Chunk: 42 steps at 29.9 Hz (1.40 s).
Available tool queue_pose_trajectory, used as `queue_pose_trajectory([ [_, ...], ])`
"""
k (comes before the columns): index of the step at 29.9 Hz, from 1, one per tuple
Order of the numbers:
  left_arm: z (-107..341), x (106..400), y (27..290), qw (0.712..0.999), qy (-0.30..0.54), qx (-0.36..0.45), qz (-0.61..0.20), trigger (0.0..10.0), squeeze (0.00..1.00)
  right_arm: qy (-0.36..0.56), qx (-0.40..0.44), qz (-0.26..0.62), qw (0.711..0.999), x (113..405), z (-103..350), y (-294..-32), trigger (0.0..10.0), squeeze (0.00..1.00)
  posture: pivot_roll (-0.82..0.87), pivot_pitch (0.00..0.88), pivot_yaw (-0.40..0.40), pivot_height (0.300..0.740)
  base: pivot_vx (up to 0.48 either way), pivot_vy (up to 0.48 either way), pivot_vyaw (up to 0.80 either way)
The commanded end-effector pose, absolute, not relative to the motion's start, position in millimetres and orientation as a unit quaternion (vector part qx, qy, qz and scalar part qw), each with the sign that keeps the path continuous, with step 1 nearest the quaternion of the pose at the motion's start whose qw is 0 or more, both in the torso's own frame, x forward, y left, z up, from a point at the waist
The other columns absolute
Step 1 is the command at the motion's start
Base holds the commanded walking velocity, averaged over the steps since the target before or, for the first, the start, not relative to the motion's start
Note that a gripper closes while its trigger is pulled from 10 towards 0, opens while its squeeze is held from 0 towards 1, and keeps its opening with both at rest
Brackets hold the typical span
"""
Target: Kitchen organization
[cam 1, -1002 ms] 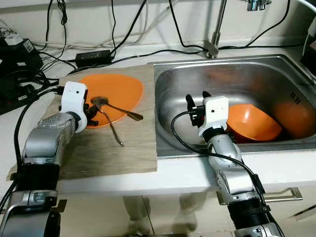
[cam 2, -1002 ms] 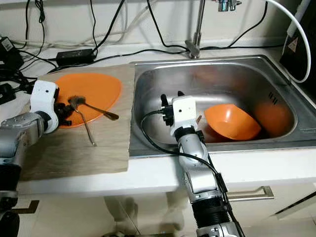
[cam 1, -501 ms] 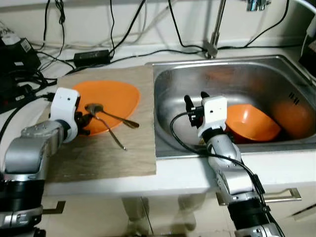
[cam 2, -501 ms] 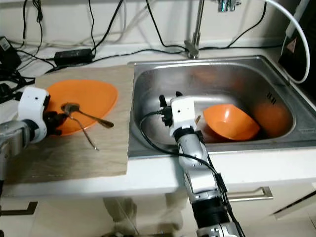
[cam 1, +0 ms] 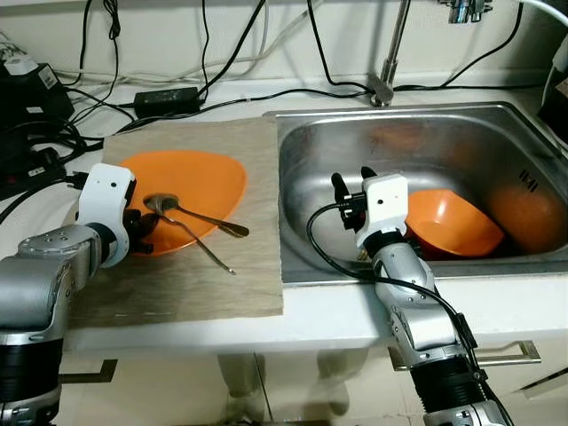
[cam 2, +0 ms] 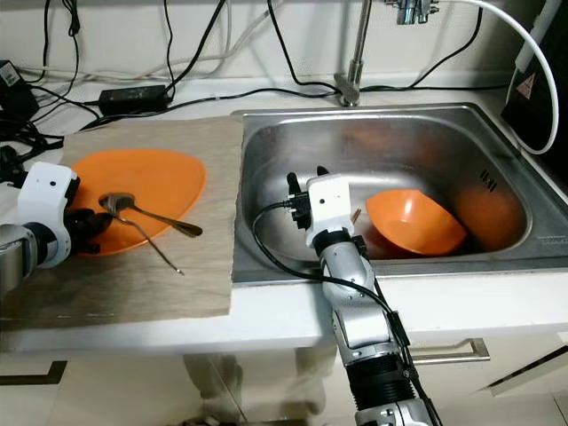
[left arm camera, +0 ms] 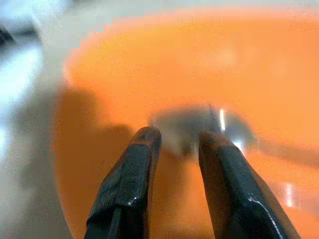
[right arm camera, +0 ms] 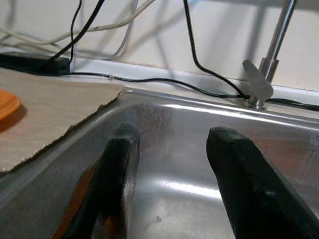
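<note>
A steel sink fills the right of the counter with an orange bowl lying in it, and a wooden board to its left carries an orange plate on which two spoons rest. The left gripper sits at the plate's left edge, fingers slightly parted and empty just short of a spoon bowl. The right gripper hangs spread above the sink; a shallow pinch on the thin spoon could skid it off the plate.
</note>
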<state>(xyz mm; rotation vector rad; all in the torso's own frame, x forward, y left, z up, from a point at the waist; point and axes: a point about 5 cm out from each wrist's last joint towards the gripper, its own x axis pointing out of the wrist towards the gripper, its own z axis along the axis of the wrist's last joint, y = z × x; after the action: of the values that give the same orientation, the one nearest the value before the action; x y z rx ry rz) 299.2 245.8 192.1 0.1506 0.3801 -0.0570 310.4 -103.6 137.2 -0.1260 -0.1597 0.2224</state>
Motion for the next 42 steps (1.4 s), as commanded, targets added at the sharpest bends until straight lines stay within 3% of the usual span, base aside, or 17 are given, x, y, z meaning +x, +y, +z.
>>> queue_pose_trajectory([
  [1,207.8,305.2,252.9,0.987,0.141,0.078,0.001,10.0,0.0,-0.062,-0.064,0.11,0.99,310.4,127.3,-104.7,10.0,0.0,0.05,0.0,0.063,0.74,0.0,0.0,0.0],
  [8,215.3,319.8,265.5,0.995,0.049,0.061,0.068,10.0,0.0,-0.069,-0.069,0.106,0.99,314.9,129.7,-106.7,10.0,0.0,0.03,0.0,0.062,0.74,0.0,0.0,0.0],
  [16,182.2,321.2,273.1,0.992,0.037,0.01,0.121,10.0,0.0,-0.075,-0.074,0.105,0.989,318.1,130.3,-107.5,10.0,0.0,0.03,0.0,0.051,0.74,0.0,0.0,0.0],
  [29,167.8,323.0,261.2,0.992,0.012,-0.031,0.118,10.0,0.0,-0.081,-0.072,0.105,0.989,317.7,129.8,-107.5,10.0,0.0,0.02,0.002,0.05,0.74,0.0,0.0,0.0],
  [42,150.8,315.7,255.2,0.994,0.062,0.008,0.089,10.0,0.0,-0.074,-0.071,0.105,0.989,315.4,126.5,-107.2,10.0,0.0,0.03,0.008,0.057,0.74,0.0,0.0,0.0],
])
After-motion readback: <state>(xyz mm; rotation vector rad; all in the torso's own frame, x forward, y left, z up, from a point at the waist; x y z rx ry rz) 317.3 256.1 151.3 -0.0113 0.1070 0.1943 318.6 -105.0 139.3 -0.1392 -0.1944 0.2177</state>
